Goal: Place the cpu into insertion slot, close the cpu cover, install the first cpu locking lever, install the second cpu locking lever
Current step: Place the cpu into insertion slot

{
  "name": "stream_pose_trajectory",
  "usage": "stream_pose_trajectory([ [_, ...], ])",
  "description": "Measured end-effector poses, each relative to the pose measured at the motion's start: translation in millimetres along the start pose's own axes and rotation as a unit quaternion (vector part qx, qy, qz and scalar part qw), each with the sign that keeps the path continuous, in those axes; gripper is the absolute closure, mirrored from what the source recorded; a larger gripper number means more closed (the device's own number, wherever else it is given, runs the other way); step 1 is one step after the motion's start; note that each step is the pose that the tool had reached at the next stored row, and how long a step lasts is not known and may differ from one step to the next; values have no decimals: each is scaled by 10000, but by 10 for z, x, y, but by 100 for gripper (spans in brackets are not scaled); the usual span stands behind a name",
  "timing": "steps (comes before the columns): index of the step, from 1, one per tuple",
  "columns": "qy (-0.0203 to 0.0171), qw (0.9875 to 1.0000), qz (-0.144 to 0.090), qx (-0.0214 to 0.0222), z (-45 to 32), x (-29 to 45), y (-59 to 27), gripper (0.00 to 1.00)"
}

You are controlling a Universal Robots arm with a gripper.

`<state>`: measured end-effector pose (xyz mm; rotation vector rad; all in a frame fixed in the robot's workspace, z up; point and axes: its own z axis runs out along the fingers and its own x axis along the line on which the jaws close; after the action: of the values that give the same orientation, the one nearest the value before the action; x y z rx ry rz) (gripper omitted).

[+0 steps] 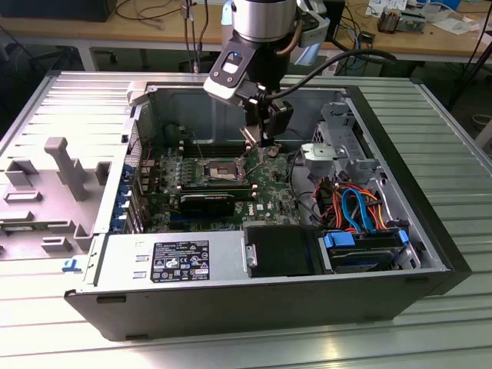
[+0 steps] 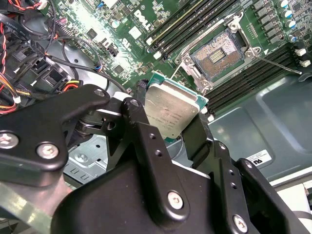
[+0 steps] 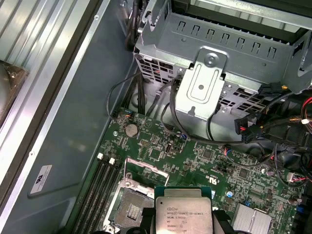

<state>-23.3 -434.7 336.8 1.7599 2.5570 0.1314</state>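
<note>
My gripper (image 1: 265, 148) hangs inside the open computer case, a little to the exterior view's right of the insertion slot (image 1: 219, 171). It is shut on the cpu (image 2: 170, 113), a small square chip with a silvery face on a green edge, pinched between two black fingers (image 2: 135, 109). The chip (image 3: 184, 214) is held in the air above the green board, apart from the socket. The insertion slot (image 2: 218, 54) lies bare, its dark pin field exposed. The cpu cover (image 3: 141, 166) looks swung up at the socket's edge. A thin locking lever (image 2: 280, 66) sticks out loose beside the socket.
Long black memory slots (image 2: 190, 24) flank the socket. A silvery drive cage (image 3: 204, 87) with cables stands to the exterior view's right of the gripper. Coloured cables (image 1: 354, 204) and a power supply (image 1: 169, 261) fill the case's front. A grey plastic shroud (image 1: 61, 184) lies outside at the exterior view's left.
</note>
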Motion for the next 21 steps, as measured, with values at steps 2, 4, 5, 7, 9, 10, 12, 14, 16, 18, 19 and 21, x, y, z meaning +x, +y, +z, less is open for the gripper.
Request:
stream_pose_trajectory([
  [2, -1, 10000, 9, 0, 0, 0, 0, 45],
  [4, -1, 10000, 15, 0, 0, 0, 0, 45],
  [5, -2, 10000, 22, -1, 0, 0, 0, 45],
  [7, -3, 10000, 33, -1, 1, 0, 0, 45],
  [9, -3, 10000, 39, -1, 1, 0, 0, 45],
  [10, -4, 10000, 45, -1, 1, 0, 0, 45],
  [12, -4, 10000, 51, -1, 1, 0, 0, 45],
  [14, -5, 10000, 60, -1, 1, 0, 0, 45],
  [16, -6, 10000, 68, -1, 2, 0, 0, 45],
  [18, -6, 10000, 73, -2, 2, 0, 0, 45],
  [19, -7, 10000, 77, -1, 2, 0, 0, 45],
  [21, -8, 10000, 87, -1, 2, 0, 0, 45],
])
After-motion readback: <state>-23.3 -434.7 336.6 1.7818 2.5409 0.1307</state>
